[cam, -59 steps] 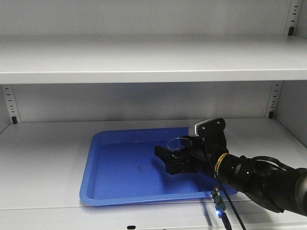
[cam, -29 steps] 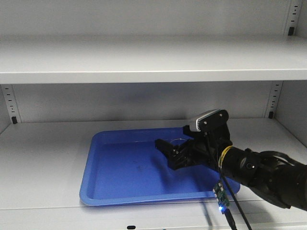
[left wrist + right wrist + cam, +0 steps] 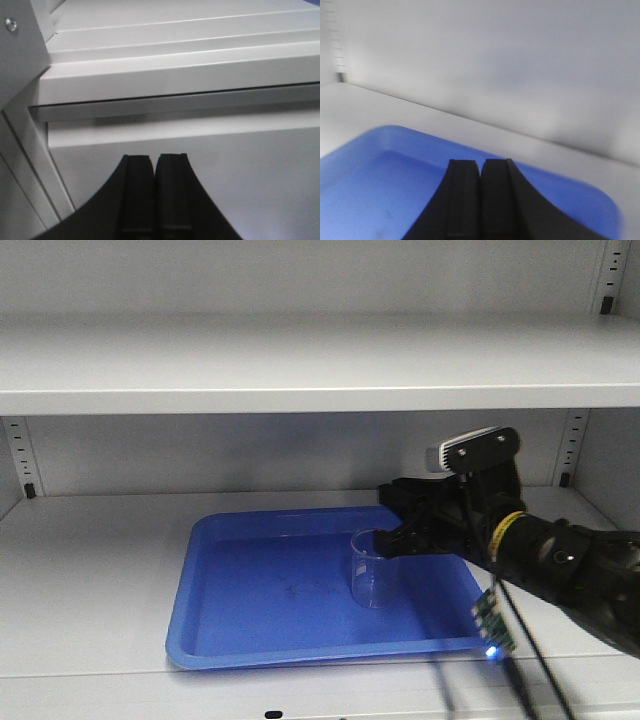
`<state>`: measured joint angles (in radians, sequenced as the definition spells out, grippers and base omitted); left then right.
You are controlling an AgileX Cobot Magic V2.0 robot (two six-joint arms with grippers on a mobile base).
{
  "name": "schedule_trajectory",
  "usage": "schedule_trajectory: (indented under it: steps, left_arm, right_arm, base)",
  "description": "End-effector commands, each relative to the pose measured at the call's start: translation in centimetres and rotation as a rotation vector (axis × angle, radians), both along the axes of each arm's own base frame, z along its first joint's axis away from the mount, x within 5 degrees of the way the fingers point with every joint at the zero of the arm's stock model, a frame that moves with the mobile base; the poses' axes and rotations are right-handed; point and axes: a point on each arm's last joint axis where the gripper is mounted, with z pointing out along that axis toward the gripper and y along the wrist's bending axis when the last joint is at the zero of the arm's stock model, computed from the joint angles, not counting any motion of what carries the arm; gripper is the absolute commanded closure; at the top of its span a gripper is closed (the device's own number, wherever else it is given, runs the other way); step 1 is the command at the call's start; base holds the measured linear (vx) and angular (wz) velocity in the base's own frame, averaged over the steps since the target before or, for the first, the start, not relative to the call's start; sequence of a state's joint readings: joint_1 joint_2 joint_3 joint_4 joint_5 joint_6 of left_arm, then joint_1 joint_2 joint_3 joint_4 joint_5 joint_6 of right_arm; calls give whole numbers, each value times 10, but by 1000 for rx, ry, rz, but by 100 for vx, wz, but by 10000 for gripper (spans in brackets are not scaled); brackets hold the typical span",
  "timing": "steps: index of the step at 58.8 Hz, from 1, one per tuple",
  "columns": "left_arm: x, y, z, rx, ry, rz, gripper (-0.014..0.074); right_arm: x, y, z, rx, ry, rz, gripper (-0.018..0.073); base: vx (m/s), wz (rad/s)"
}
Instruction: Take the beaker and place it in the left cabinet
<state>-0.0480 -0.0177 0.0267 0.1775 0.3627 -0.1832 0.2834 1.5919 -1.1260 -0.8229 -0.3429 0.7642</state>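
Observation:
The clear glass beaker [image 3: 372, 572] stands upright in the blue tray [image 3: 215, 540] on the lower shelf of the light grey left cabinet [image 3: 300, 375]. My right gripper [image 3: 390, 532] hovers just right of and above the beaker's rim. In the right wrist view its jaws [image 3: 480, 161] are shut with nothing between them, over the tray [image 3: 365, 170]; the beaker does not show there. My left gripper [image 3: 154, 156] is shut and empty, facing grey cabinet shelf edges [image 3: 175, 75]. It is out of the front view.
The upper shelf [image 3: 300, 390] overhangs the tray. Slotted rails stand at the back corners [image 3: 572, 445]. A cable with a small lit circuit board [image 3: 488, 628] hangs under my right arm. Bare grey shelf [image 3: 90, 570] lies left of the tray.
My right gripper has let go of the beaker, pulled back to the right and upward, and closed. The beaker now stands free in the tray.

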Motion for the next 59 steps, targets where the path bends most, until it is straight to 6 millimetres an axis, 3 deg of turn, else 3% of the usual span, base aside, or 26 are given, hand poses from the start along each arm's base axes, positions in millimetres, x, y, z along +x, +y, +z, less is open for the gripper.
schedule_trajectory:
  steps: [1,18,33,43,59]
  left_arm:
    - [1,-1,12,-4,-99,-18,593]
    - [1,-1,12,-4,-99,-18,593]
    - [1,-1,12,-4,-99,-18,593]
    - [1,-1,12,-4,-99,-18,593]
    - [1,-1,12,-4,-99,-18,593]
  right_arm:
    - [-22,-11,35,42,-63,-38,571]
    - [-97,-35,17,-8,-19,-64,568]
    - [-149,-50,21,9,-86,-66,568]
    - [-160,-53,22,16,-108,-66,568]
    - [-160,-53,22,15,-108,-66,568]
  base:
    - [0,0]
    - [0,0]
    - [0,0]
    - [0,0]
    - [0,0]
